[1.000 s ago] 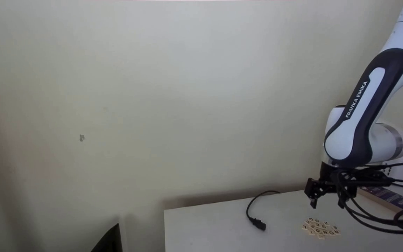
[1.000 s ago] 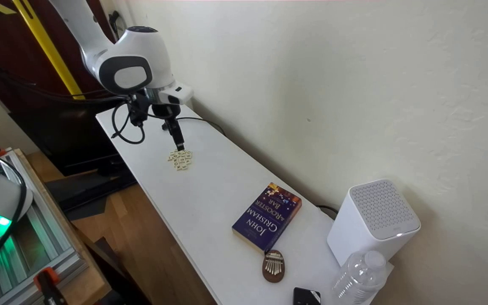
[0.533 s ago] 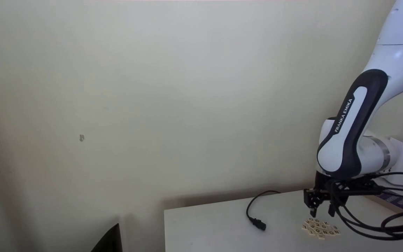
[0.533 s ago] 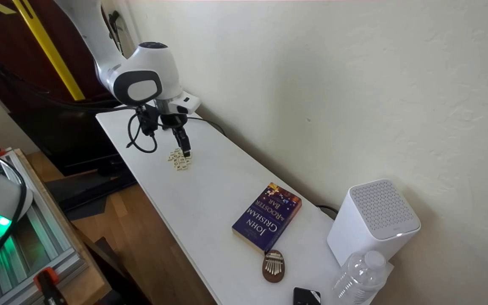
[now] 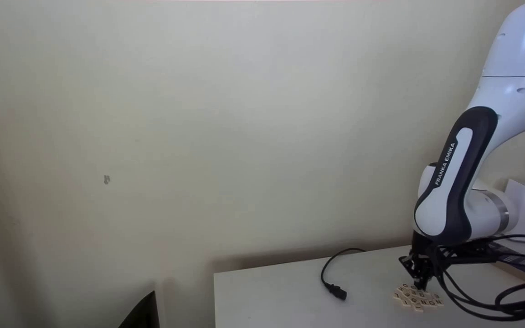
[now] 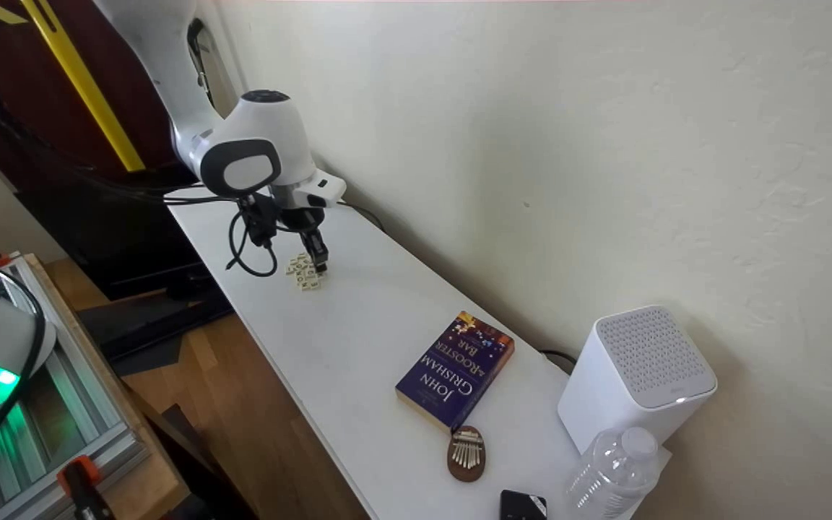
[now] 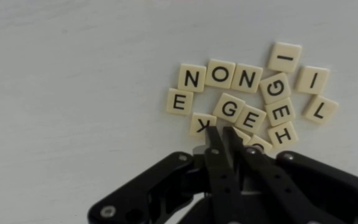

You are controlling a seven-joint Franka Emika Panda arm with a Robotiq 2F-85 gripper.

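White table [image 7: 57, 109] supports the letter tiles [image 7: 229, 108] grouped near the K tile [image 7: 203, 123]. Change: my claw [image 7: 220, 130], spread a second ago, has descended and narrowed to a slim gap just beside the K tile; no tile shows within, grip unconfirmed

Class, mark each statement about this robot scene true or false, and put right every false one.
1. The L tile is farther from the gripper than the K tile is. True.
2. The gripper's fingers are spread wide. False: the fingers stand close together.
3. A black plug lies on the table. True.
4. The thumb piano lies on top of the book. False: the thumb piano lies on the table, at a corner of the book.
5. In an exterior view, a clear bottle partly hides the white box. True.
6. The book lies open. False: the book is closed.
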